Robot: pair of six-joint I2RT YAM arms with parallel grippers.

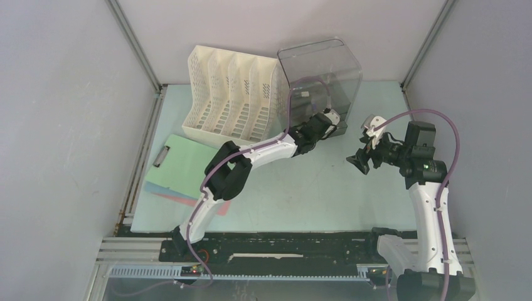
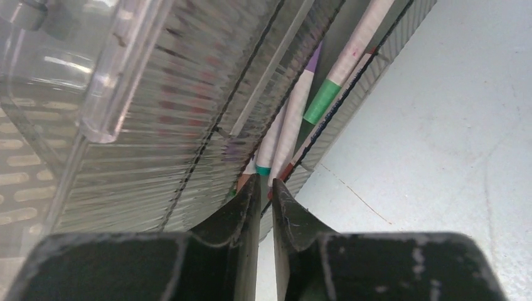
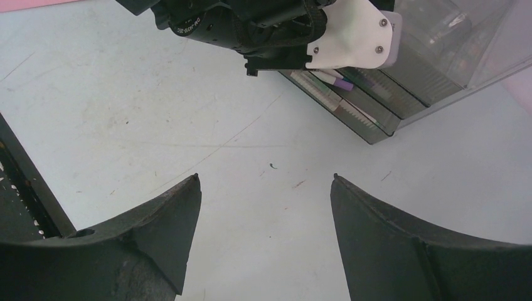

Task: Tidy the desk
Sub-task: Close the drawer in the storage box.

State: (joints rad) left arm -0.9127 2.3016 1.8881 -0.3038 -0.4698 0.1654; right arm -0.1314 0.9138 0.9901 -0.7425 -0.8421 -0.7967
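Evidently the desk (image 1: 301,194) lies flat beneath both arms, with the clear organizer (image 1: 326,69) standing toward its far side and pens (image 2: 295,119) lying inside it. The step looks like stowing pens. The left gripper (image 2: 263,185) sits at the organizer's opening, fingers nearly together — whether they pinch anything cannot be told. The right gripper (image 3: 265,182) hangs spread wide and empty over bare desk. The next move likely calls for backing straight out without dragging a pen.

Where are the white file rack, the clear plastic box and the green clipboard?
White file rack (image 1: 229,94): top view, on its middle slots.
Clear plastic box (image 1: 323,69): top view, on its side wall.
Green clipboard (image 1: 185,164): top view, on its bare board.
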